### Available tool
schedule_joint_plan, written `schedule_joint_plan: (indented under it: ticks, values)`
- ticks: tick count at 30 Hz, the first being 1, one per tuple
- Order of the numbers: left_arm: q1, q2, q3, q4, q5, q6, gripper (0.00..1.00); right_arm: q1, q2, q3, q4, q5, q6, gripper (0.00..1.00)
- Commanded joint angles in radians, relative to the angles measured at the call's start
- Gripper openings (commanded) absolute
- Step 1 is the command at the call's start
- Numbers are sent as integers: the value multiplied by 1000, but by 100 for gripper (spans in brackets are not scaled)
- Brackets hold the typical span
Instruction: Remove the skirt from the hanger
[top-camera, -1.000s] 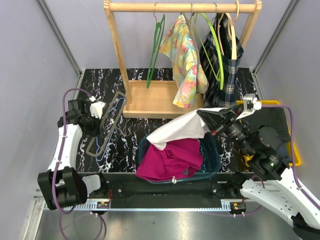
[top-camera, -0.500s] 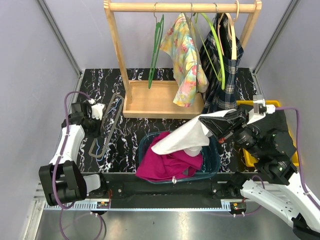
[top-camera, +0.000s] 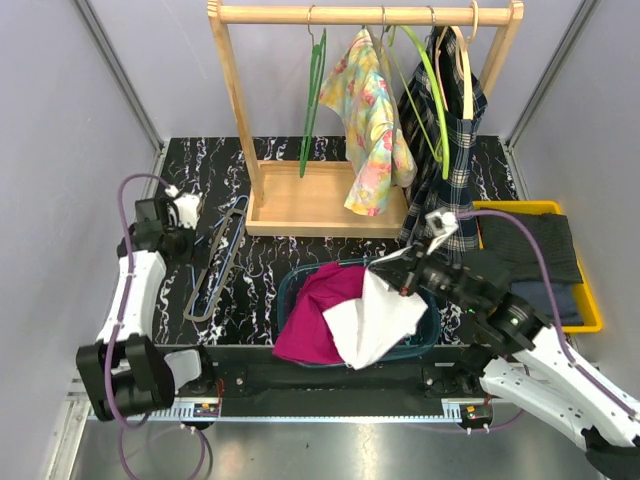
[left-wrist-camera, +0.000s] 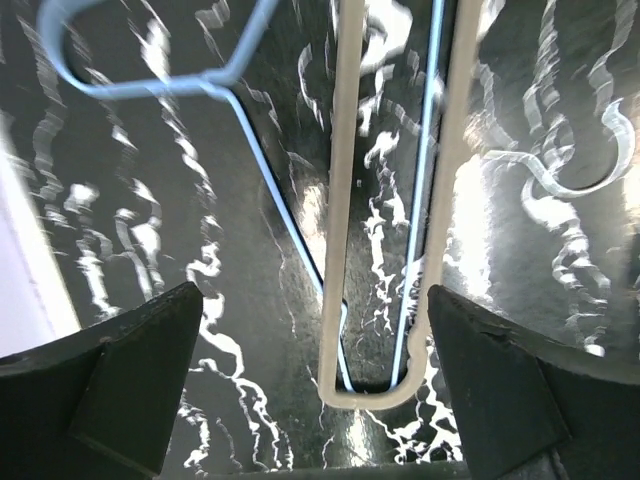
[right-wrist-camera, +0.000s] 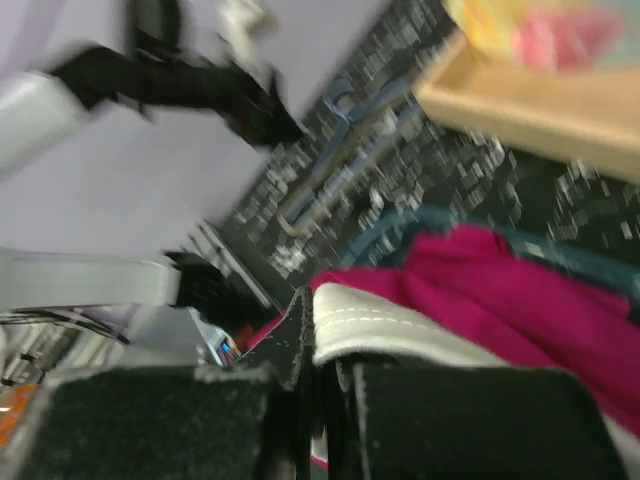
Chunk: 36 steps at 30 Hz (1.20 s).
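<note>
The white skirt (top-camera: 375, 320) hangs from my right gripper (top-camera: 408, 272), draped over the teal basket's (top-camera: 284, 287) front rim. In the right wrist view its stitched hem (right-wrist-camera: 400, 325) is pinched in the shut right gripper (right-wrist-camera: 322, 345). A beige hanger (top-camera: 215, 265) lies flat on the marbled table beside a blue hanger (top-camera: 236, 212). My left gripper (top-camera: 185, 210) stands open just over them. In the left wrist view the beige hanger's end (left-wrist-camera: 343, 200) lies between the spread fingers of the left gripper (left-wrist-camera: 312, 300), untouched, with the blue hanger (left-wrist-camera: 150, 88) behind it.
A magenta garment (top-camera: 310, 315) fills the basket. Behind stands a wooden rack (top-camera: 300, 200) with green hangers (top-camera: 312, 100), a floral shirt (top-camera: 370, 120) and a plaid garment (top-camera: 445, 150). A yellow tray (top-camera: 590, 300) with dark clothes sits at the right.
My left gripper has opened and let go of the hanger, which now lies on the table. The right arm swung left and down, bringing the skirt onto the basket.
</note>
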<state>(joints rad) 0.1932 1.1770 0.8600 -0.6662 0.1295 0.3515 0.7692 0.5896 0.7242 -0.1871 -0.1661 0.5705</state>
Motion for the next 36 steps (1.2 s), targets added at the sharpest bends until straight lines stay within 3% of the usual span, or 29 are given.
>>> schedule_joint_plan:
  ticks: [1, 5, 7, 8, 11, 14, 19, 23, 29, 33, 36]
  values:
    - [2, -129, 204, -59, 96, -37, 99, -4, 151, 18, -178, 22, 22, 0]
    - [2, -206, 377, -131, 199, -57, 99, -2, 390, 72, -365, -52, 23, 18]
    - [0, -217, 489, -156, 283, -95, 99, -1, 511, 78, -388, -111, 16, 35]
    - [-3, -221, 522, -157, 315, -115, 99, 5, 538, 84, -394, -110, 15, 40]
    - [-76, -214, 645, -156, 421, -201, 99, 33, 552, 107, -377, -52, 5, 69]
    - [-187, -211, 706, -132, 406, -249, 99, 36, 494, 191, -383, 66, -41, 97]
    - [-284, -212, 718, -104, 358, -258, 99, 38, 354, 420, -373, 162, -181, 100]
    - [-285, -227, 700, -104, 345, -243, 99, 39, 386, 782, -429, 114, -213, 100]
    - [-285, -247, 677, -104, 341, -224, 99, 38, 593, 1187, -472, 100, -225, 100]
    - [-285, -258, 663, -104, 346, -224, 99, 38, 755, 1362, -466, 357, -441, 100]
    - [-285, -269, 636, -102, 343, -223, 99, 38, 904, 1548, -474, 456, -565, 99]
